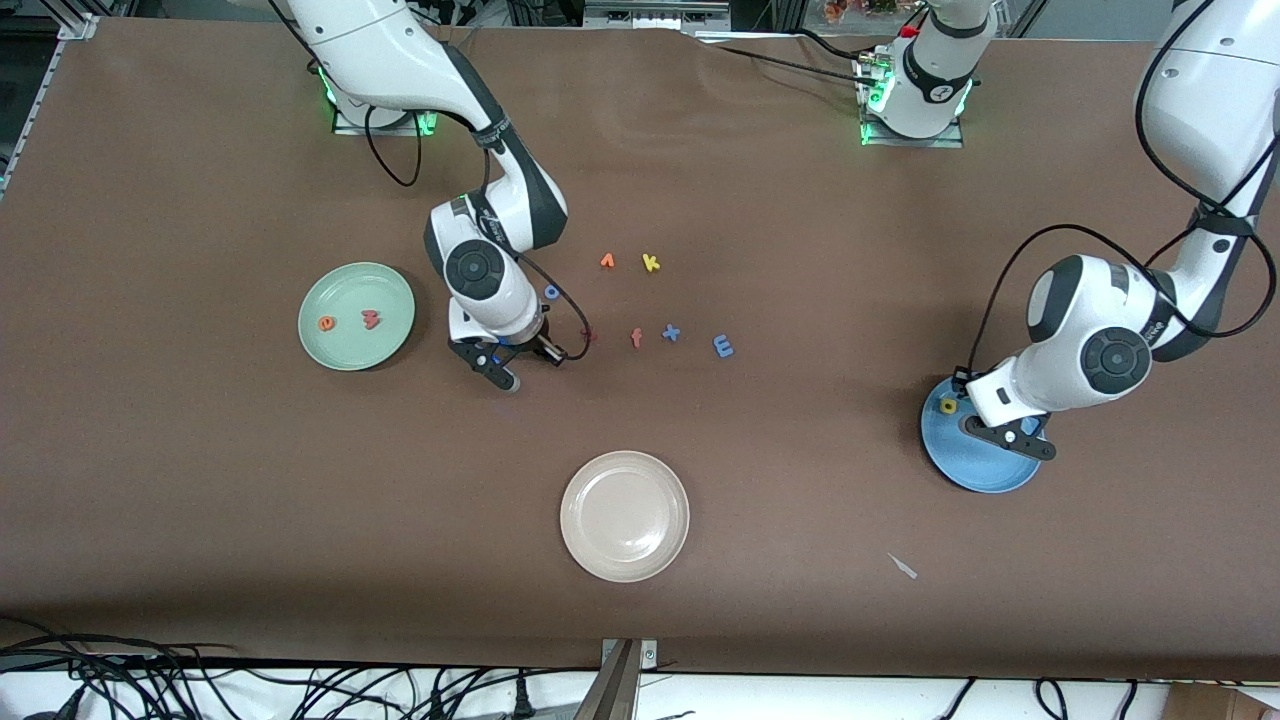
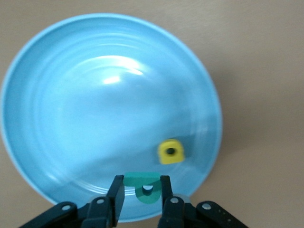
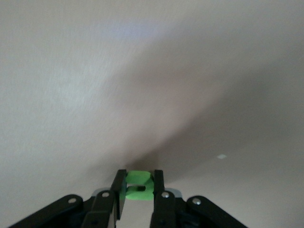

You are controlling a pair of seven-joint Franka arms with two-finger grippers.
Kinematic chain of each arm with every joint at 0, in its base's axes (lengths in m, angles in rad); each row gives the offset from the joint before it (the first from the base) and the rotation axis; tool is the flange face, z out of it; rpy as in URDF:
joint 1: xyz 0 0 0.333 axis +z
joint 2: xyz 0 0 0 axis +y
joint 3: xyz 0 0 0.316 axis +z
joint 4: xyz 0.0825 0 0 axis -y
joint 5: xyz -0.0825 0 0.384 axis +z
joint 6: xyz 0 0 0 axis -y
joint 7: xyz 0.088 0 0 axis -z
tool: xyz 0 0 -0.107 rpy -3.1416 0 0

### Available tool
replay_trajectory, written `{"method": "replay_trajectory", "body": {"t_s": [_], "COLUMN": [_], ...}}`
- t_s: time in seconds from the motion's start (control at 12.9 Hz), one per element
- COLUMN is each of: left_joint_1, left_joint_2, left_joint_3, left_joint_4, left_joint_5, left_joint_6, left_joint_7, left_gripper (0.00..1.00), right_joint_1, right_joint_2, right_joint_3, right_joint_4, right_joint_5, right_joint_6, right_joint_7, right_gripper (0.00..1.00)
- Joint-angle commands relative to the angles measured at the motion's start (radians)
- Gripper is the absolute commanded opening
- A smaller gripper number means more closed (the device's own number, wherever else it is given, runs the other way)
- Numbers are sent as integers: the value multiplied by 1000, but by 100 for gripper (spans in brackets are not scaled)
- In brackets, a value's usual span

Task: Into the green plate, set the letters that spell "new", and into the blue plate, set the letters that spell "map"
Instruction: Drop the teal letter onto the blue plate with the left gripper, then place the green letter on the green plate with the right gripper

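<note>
- Nearest the camera is the empty beige plate.
- We are pinching the light, squashy green n by its flat sides in the right gripper, beside the green plate.
- We are holding the teal p loosely in the left gripper, fingers slightly parted, over the blue plate, beside the yellow a.

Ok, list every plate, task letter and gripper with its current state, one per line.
green plate: holds orange e and salmon-red w
blue plate: holds yellow a
beige-white plate: nothing on it
blue m: loose on table
right gripper: shut on green n
left gripper: over blue plate, teal p between its fingers
</note>
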Motion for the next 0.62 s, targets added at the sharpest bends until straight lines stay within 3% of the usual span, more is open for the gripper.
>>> {"method": "replay_trajectory", "body": {"t_s": [0.0, 0.16, 0.54], "left_joint_1": [-13, -27, -111], "left_joint_2": [21, 16, 22], "left_joint_3": [-4, -33, -175], "left_joint_4": [51, 71, 8], "left_joint_5": [34, -4, -24], "left_joint_6": [-13, -17, -10], "left_joint_7": [13, -71, -442], "left_gripper": [100, 100, 100], "right_joint_1": [6, 6, 6], "right_joint_2": [-104, -160, -331], "right_joint_3": [-91, -186, -381], "right_joint_4": [-7, -40, -331], "right_joint_5": [7, 9, 9], "right_joint_6": [-182, -282, -220], "right_joint_7": [-185, -343, -729], "right_gripper": [0, 0, 0]}}
